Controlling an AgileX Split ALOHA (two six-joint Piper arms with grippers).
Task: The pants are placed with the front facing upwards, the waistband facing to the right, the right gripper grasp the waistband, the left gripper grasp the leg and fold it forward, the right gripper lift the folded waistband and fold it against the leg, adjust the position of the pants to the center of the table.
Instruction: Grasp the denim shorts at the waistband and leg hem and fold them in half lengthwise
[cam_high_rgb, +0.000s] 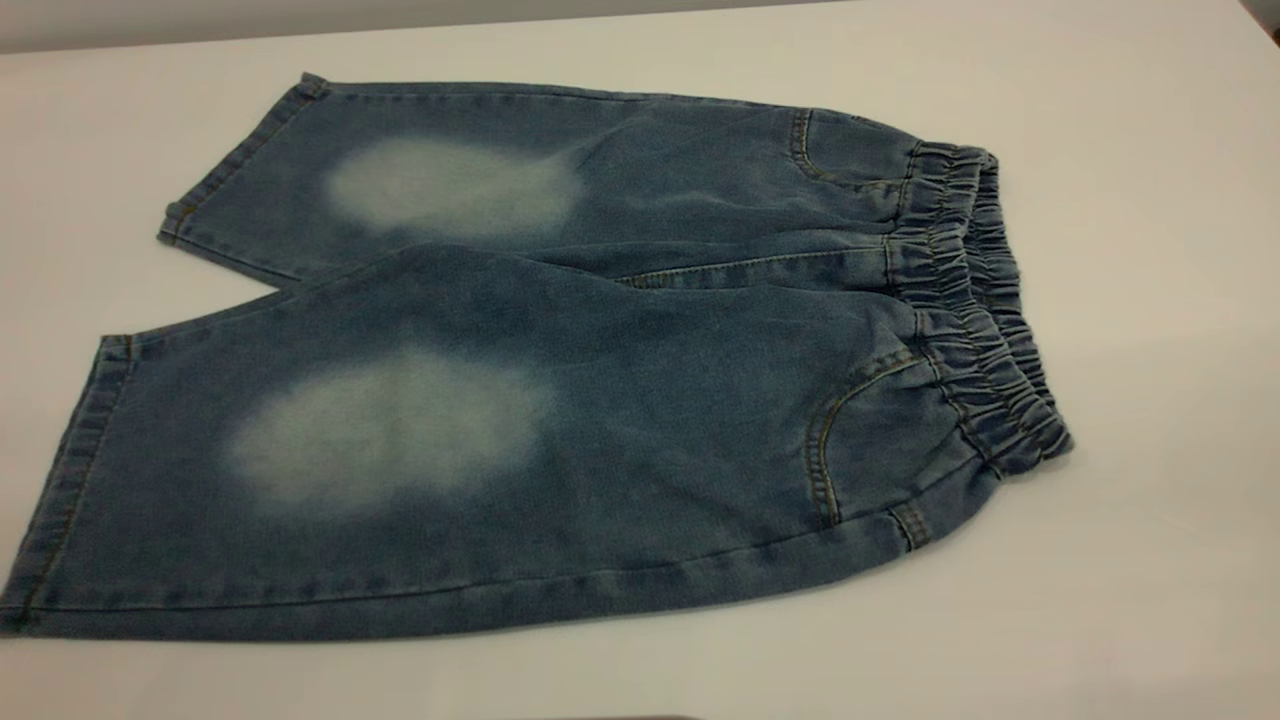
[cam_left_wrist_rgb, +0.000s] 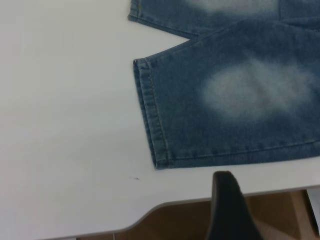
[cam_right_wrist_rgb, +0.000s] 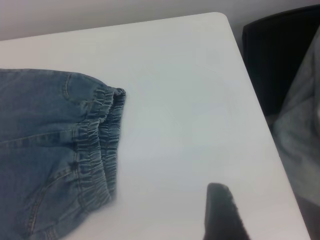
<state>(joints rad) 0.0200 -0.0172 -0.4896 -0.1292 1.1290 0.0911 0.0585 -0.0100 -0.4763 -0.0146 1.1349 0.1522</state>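
The pants (cam_high_rgb: 560, 380) lie flat and front up on the white table (cam_high_rgb: 1150, 200), with both legs spread toward the left. The ruched waistband (cam_high_rgb: 975, 300) faces right. Neither gripper shows in the exterior view. In the left wrist view the near leg's hem (cam_left_wrist_rgb: 152, 120) lies close to the table's front edge, and my left gripper (cam_left_wrist_rgb: 227, 205) hovers over that edge, apart from the cloth. In the right wrist view my right gripper (cam_right_wrist_rgb: 220, 212) hangs above bare table, well clear of the waistband (cam_right_wrist_rgb: 100, 145). Nothing is held.
Bare table surrounds the pants, widest to the right of the waistband. The rounded table corner (cam_right_wrist_rgb: 220, 17) and right edge are near the right arm. A dark object (cam_right_wrist_rgb: 280, 55) stands beyond that edge. A brown box shows below the front edge.
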